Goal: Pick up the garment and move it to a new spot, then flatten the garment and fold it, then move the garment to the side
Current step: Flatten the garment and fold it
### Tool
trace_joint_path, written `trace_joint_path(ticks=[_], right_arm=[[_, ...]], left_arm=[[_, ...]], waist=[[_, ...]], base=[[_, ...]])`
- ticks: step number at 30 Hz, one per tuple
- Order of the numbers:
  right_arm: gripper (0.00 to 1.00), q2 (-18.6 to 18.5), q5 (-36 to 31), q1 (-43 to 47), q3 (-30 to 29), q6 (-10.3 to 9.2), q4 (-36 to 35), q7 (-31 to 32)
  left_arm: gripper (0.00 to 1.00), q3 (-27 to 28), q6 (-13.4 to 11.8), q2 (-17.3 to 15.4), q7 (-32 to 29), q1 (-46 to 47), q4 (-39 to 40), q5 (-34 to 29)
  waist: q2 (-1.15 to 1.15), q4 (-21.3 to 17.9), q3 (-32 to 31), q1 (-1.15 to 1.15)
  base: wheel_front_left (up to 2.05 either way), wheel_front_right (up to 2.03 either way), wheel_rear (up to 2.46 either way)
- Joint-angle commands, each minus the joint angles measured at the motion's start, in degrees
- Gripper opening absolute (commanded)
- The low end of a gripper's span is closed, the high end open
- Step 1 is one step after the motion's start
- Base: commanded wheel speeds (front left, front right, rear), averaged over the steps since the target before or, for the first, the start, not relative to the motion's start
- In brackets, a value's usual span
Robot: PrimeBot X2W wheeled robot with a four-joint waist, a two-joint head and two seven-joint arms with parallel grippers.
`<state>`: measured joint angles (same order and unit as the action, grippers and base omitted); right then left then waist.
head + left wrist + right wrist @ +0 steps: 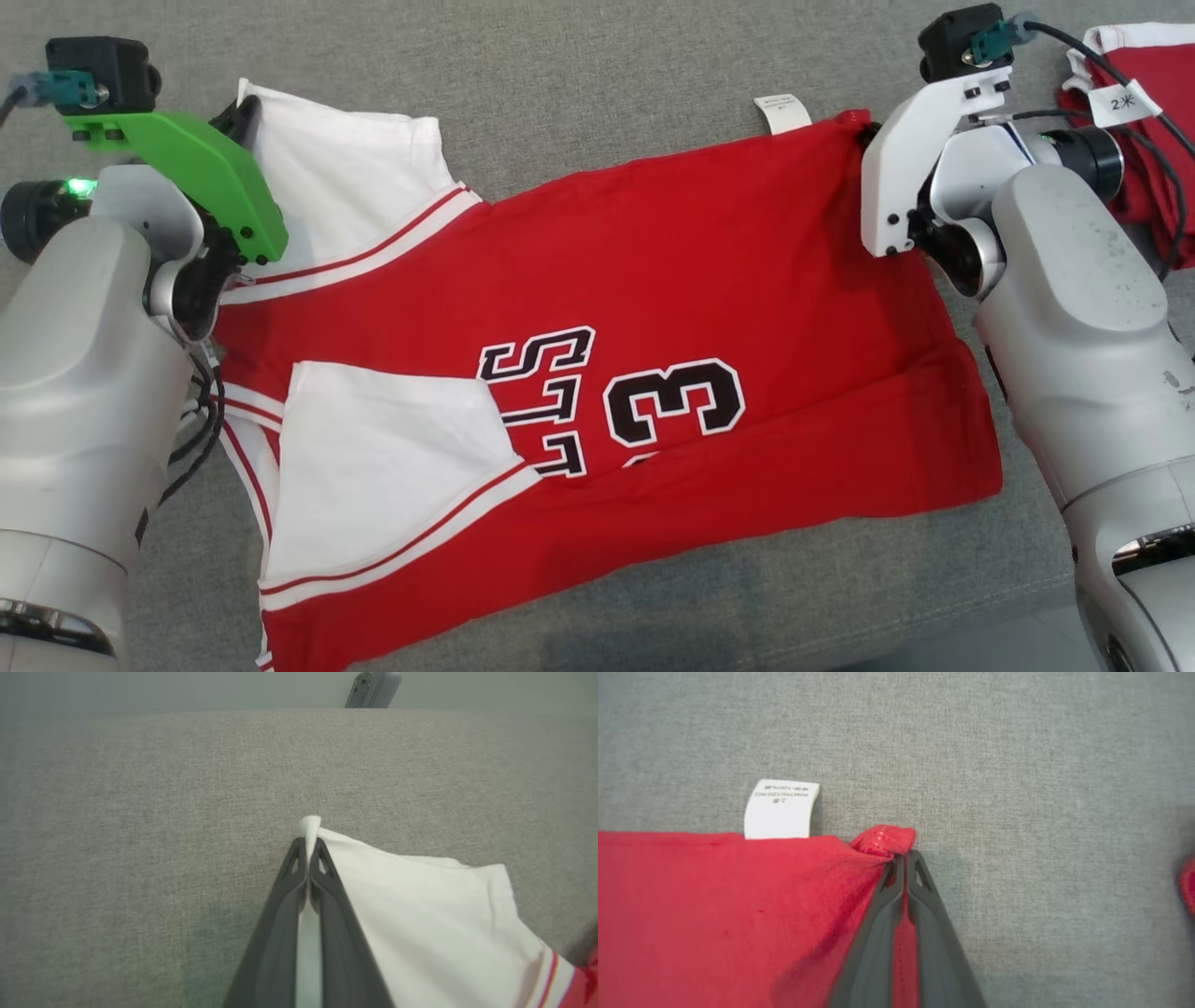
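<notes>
Two upper corners of the garment [709, 280], spread mid-frame, are clamped: the white sleeve tip by the left gripper [308, 851], the red hem corner by the right gripper [906, 858], presumably so that edge can be folded over evenly.

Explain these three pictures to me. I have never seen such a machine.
This is a two-armed robot handling clothes. The wide picture comes from a camera on its head, looking down; the other two come from its wrists, looking along each tool's dark fingers. A red and white jersey lies spread on a grey fabric surface. The left tool is shut on its white corner, the right tool on a red corner beside a white label. Another red garment lies at the far right.
</notes>
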<state>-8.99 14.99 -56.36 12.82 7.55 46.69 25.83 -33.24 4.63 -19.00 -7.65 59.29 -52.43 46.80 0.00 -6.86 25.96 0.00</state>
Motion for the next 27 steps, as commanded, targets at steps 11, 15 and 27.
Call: trace_joint_path(ticks=[11, 15, 27], right_arm=[[0.0, 0.0, 3.1, 9.9, -5.1, -0.12, -4.0, -7.9], [0.0, 0.6, 4.2, 14.9, -6.9, -0.12, -6.6, -8.9], [0.0, 1.1, 1.2, 29.9, -14.7, -0.11, -15.7, -7.4]], left_arm=[[0.0, -1.0, 1.6, 0.7, 16.1, -10.2, 5.6, -1.6], [0.0, -0.9, 0.8, 1.5, 19.1, -15.6, 8.3, -0.8], [0.0, -0.8, -3.6, 0.2, 21.9, -32.2, 21.5, -0.3]], waist=[[0.0, 2.3, -7.5, 0.0], [0.0, 3.0, -10.8, 0.0], [0.0, 5.1, -17.7, 0.0]], base=[[0.0, 0.0, 0.0], [0.0, 0.0, 0.0], [0.0, 0.0, 0.0]])
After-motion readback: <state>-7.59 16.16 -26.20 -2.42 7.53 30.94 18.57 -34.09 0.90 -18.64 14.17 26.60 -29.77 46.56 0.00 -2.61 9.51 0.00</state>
